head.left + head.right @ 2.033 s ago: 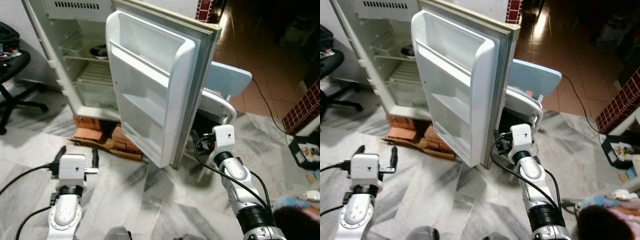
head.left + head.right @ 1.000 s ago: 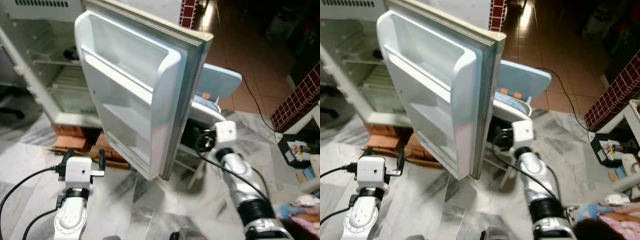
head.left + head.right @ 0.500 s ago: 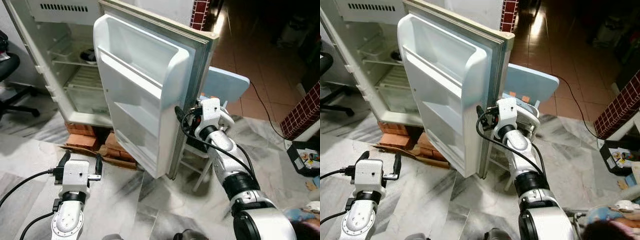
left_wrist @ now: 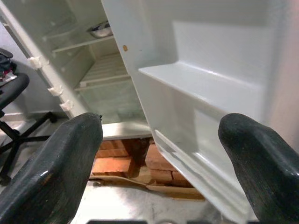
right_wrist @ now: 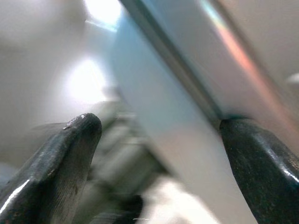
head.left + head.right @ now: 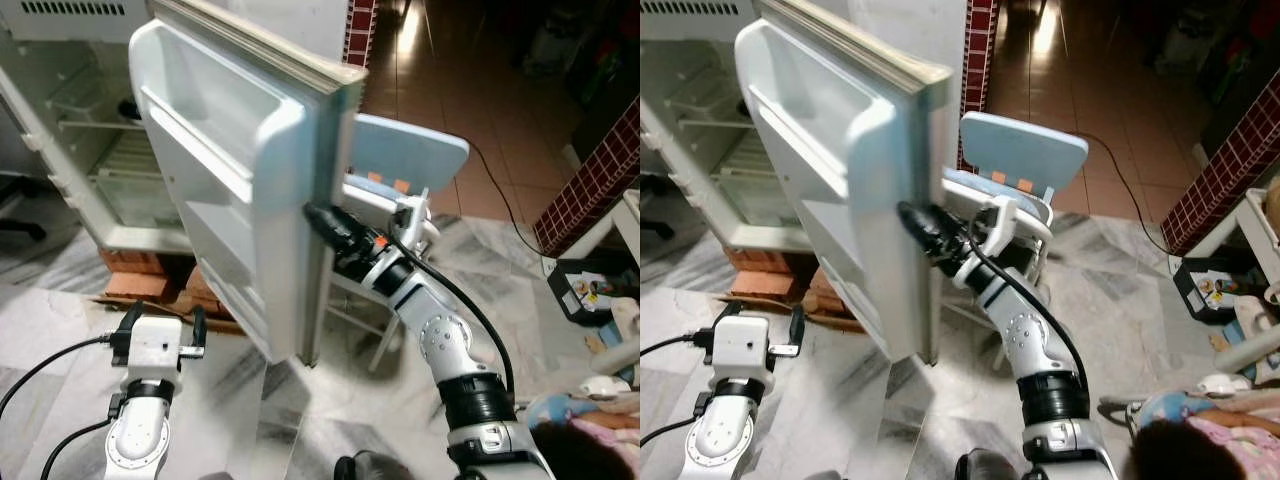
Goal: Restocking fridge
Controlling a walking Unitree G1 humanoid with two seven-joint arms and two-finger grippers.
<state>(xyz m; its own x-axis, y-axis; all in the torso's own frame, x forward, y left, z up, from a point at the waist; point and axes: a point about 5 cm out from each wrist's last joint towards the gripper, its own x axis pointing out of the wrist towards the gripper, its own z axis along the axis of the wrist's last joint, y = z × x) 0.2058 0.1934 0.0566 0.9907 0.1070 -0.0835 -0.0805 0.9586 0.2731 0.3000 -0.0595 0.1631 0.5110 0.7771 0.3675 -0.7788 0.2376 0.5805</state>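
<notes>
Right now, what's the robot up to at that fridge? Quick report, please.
Right end effector open, at fridge door edge. Left end effector open, low, idle. Door ajar, door shelves bare. Blue chair close behind door.

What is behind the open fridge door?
A light blue chair stands behind the fridge door, with the right claw reaching at the door's edge in front of it. The door hides the chair's near side and the floor there.

No writing can be read anywhere. The fridge door (image 6: 240, 190) carries no legible label or brand. Printing on the small box (image 6: 590, 297) on the floor is too small to read.
</notes>
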